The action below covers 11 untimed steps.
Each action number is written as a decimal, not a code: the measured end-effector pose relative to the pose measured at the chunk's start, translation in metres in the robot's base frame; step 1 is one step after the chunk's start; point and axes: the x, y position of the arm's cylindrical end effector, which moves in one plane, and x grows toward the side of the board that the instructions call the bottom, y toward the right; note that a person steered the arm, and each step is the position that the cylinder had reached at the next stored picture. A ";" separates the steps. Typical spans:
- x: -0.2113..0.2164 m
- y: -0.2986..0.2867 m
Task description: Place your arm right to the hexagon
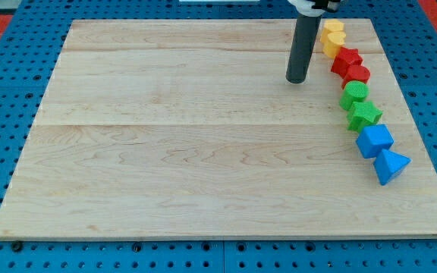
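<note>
A yellow hexagon (331, 29) lies near the board's top right corner, at the top of a curved line of blocks. My tip (297, 80) rests on the wooden board (173, 144), to the left of this line. It is below and left of the hexagon and stands apart from it. The nearest blocks to the tip are the red star (346, 58) and a red round block (357, 74), both to its right and not touching it.
Below the hexagon the line runs down the board's right side: a yellow heart (334, 44), the two red blocks, a green cylinder (354, 93), a green star (364, 114), a blue cube (374, 139) and a blue triangle (390, 164). The board's right edge is close beside them.
</note>
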 end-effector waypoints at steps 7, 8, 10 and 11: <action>-0.018 0.016; -0.042 0.027; -0.129 0.015; -0.157 0.024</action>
